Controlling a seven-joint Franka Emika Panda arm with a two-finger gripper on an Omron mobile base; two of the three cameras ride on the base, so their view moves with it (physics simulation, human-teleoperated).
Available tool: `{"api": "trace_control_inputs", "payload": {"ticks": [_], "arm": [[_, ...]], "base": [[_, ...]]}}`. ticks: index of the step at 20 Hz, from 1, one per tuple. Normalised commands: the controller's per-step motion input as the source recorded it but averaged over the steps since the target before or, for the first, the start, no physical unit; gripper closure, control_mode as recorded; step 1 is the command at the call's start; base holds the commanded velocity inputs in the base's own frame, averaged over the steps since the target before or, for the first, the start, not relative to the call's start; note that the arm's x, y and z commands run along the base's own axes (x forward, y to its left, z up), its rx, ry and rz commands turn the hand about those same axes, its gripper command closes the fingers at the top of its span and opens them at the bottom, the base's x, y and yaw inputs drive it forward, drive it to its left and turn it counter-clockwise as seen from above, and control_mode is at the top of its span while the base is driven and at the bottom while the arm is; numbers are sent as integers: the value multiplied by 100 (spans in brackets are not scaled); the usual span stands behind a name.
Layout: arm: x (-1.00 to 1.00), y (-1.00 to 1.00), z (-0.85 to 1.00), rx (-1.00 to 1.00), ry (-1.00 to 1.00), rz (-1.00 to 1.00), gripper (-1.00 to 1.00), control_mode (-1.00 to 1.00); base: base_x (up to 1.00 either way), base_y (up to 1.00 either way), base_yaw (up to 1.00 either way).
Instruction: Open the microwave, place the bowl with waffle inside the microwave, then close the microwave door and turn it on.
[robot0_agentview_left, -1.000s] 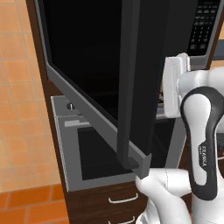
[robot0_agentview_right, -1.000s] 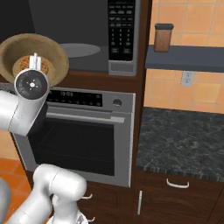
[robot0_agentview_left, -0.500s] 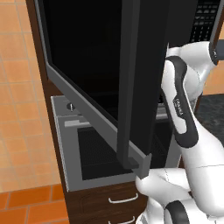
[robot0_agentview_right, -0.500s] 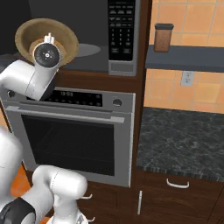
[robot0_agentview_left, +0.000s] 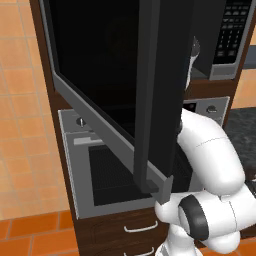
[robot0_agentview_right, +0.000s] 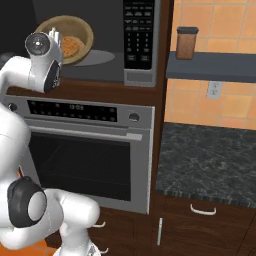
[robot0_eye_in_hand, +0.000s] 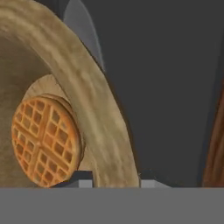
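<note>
Door's open, so step one is done. You still have three left: set the bowl down inside, shut the door, start it.

Microwave (robot0_agentview_right: 100, 45): the cavity is exposed in the right base view, with the keypad panel (robot0_agentview_right: 139, 32) at its right. Microwave door (robot0_agentview_left: 125, 80) is swung wide toward you and fills most of the left base view; its lower edge hangs in front of the oven (robot0_agentview_right: 85, 160) below. Mind that edge, the arm runs just beside it.

Bowl (robot0_agentview_right: 67, 39), waffle (robot0_eye_in_hand: 46, 142) inside it: it sits in the cavity mouth, tilted so you see into it, apparently over the turntable plate (robot0_agentview_right: 97, 57). Can't tell if it touches the plate yet; I'd judge not released.

Claw (robot0_eye_in_hand: 111, 181): partly closed, fingers either side of the bowl rim, pinching it.

Room: the dark cavity is free behind and right of the bowl, the side wall near at the right.
</note>
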Motion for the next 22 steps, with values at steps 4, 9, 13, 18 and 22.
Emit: {"api": "trace_control_inputs", "payload": {"ticks": [4,9,13,18,22], "arm": [[84,0,3,0,10,-3,100,-100],[65,0,-2,0,11,0,-100,-100],[34,9,-22,0,5,2,-100,-100],[6,-14,-10,25,-5,2,-100,-100],[-4,-29,2,32,-13,1,-100,-100]], "base": [[0,0,0],[0,0,0],[0,0,0],[0,0,0],[0,0,0]]}}
